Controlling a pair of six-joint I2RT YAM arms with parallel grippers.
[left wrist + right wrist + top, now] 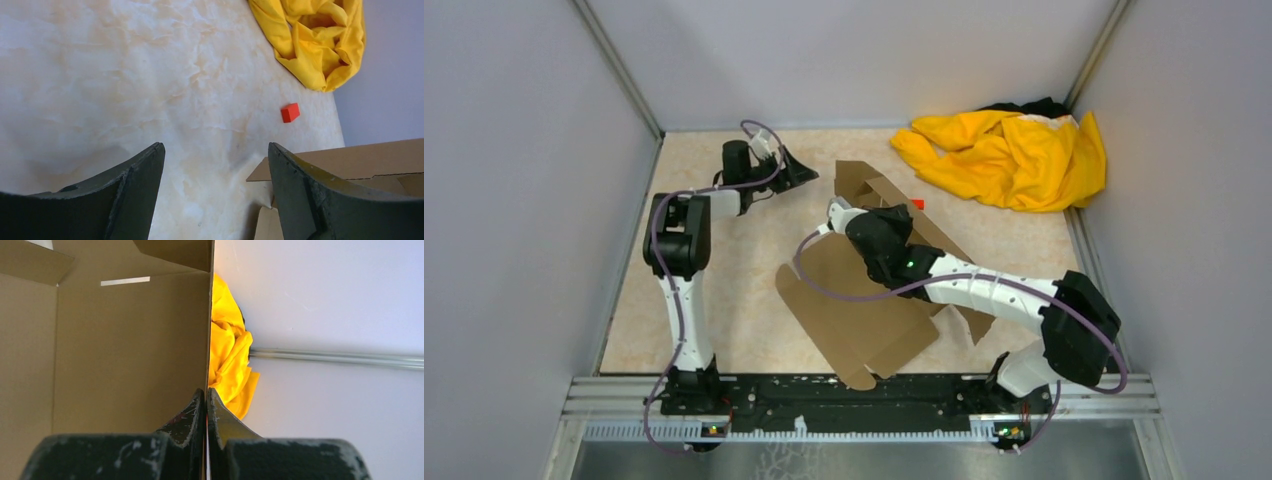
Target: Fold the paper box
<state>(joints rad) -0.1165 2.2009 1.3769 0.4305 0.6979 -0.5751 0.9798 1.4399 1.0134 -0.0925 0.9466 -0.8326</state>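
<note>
The paper box [864,325], a brown cardboard sheet with flaps partly raised, lies in the middle of the table under my right arm. My right gripper [844,215] is shut on the upright edge of one of its panels; in the right wrist view the right gripper [206,392] pinches that thin edge, with the paper box [125,350] wall to the left. My left gripper [799,172] hangs open at the back left, just left of the box's far corner. In the left wrist view the left gripper [216,150] holds nothing, and a corner of the paper box [360,160] shows beside its right finger.
A crumpled yellow cloth [1014,155] lies in the back right corner, also in the left wrist view as the yellow cloth [315,45]. A tiny red block [917,204] sits beside the box's far edge. Grey walls close in three sides.
</note>
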